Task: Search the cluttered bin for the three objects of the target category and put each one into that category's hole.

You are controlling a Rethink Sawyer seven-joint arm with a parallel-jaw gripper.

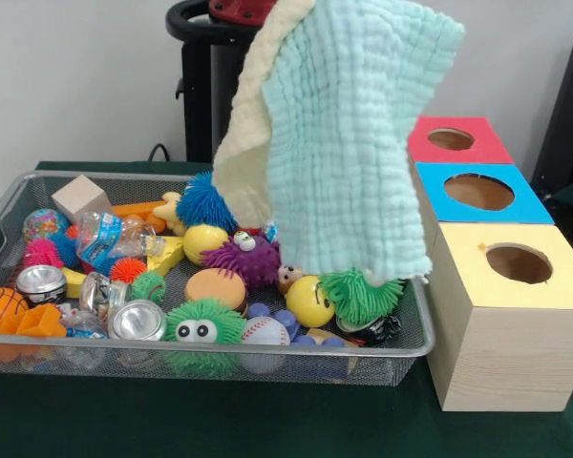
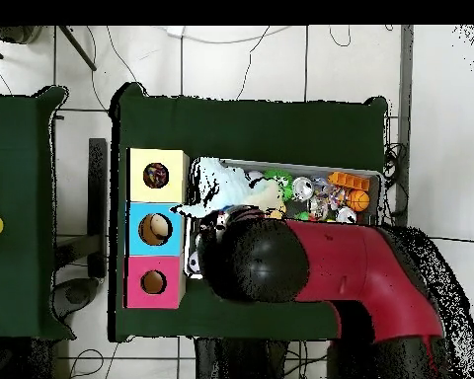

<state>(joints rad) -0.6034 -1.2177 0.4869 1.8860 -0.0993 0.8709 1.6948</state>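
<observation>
The silver wire mesh bin point(image 1: 267, 355) sits on the green table, full of small toys; it also shows in the overhead view point(image 2: 310, 168). A pale mint and cream cloth point(image 1: 353, 143) hangs in the air above the bin's right half, its lower edge touching a green furry ball point(image 1: 363, 294). The cloth hangs from above the picture's top edge, where my gripper holds it out of sight. In the overhead view the red and black arm point(image 2: 340, 266) covers the gripper, and the cloth point(image 2: 213, 192) shows beside the boxes.
Three wooden boxes with round holes stand right of the bin: red top point(image 1: 487, 153), blue top point(image 1: 530, 205), yellow top point(image 1: 563, 277). The bin holds a purple furry ball point(image 1: 253, 260), yellow smiley ball point(image 1: 308, 301), baseball point(image 1: 265, 331), tin can point(image 1: 137, 321), basketball point(image 1: 0, 307), wooden cube point(image 1: 79, 197).
</observation>
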